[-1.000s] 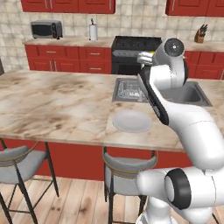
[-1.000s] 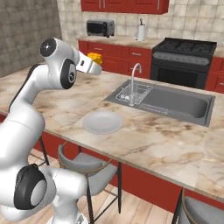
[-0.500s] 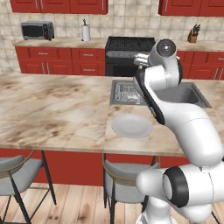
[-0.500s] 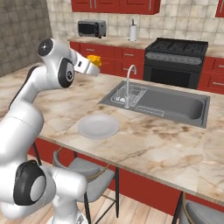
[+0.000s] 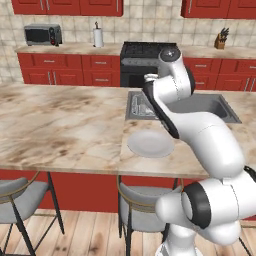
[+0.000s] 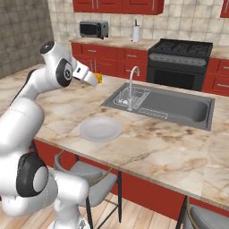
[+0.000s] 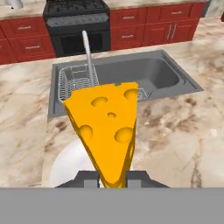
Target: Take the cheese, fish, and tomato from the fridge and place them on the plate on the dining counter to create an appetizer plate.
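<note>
From the left base view, the white arm rises over the long beige-brown marbled dining counter (image 5: pixel 60 125), and its bulk hides the hand. The flat round pale grey-white plate (image 5: pixel 150 143) lies bare on that counter, just in front of the inset steel sink (image 5: pixel 205 107), near the counter's front edge. Behind the sink stands the black stove (image 5: pixel 142 55) against the back wall.

From the right base view, the two-finger gripper (image 6: pixel 96 79) hangs above the counter, to the left of the sink and its curved silver faucet (image 6: pixel 131 87), higher than the plate and beyond it. A bit of the small yellow-orange cheese wedge (image 6: pixel 99 79) pokes out at the gripper's tip.

In the hand view, the 2 dark fingertips (image 7: pixel 87 178) are clamped on the narrow end of the cheese, which stands up with its wide holed face toward the camera. Below it a pale arc of the plate shows, and beyond that the sink with a wire dish rack (image 7: pixel 78 81) in its left part.
</note>
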{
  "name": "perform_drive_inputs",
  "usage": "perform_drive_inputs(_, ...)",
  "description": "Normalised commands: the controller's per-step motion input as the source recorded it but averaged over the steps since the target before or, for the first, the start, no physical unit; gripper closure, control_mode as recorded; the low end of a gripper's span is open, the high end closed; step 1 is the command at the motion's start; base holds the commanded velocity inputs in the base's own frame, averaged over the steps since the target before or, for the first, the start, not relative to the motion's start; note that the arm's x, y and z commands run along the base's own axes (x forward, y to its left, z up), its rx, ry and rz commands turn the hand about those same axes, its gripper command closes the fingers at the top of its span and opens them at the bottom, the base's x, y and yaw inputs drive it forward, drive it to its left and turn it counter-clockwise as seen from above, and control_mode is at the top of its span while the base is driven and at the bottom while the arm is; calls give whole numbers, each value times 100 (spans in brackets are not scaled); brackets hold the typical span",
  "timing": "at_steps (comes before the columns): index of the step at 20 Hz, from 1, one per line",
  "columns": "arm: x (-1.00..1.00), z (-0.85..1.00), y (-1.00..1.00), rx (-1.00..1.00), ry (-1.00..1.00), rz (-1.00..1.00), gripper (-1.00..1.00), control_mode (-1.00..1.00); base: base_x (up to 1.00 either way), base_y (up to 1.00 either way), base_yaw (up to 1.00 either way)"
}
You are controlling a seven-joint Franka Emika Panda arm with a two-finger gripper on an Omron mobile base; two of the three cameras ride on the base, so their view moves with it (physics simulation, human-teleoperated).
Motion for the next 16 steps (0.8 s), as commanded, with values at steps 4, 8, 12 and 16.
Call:
perform_drive_inputs(4,0,-46,0,0,26,0,100,-100,0,0,0)
perform_drive_inputs(8,0,-56,0,2,15,0,100,-100,0,0,0)
perform_drive_inputs(12,2,-68,1,4,0,0,100,-100,0,0,0)
perform_drive_inputs(16,6,-57,4,4,0,-2,100,-100,0,0,0)
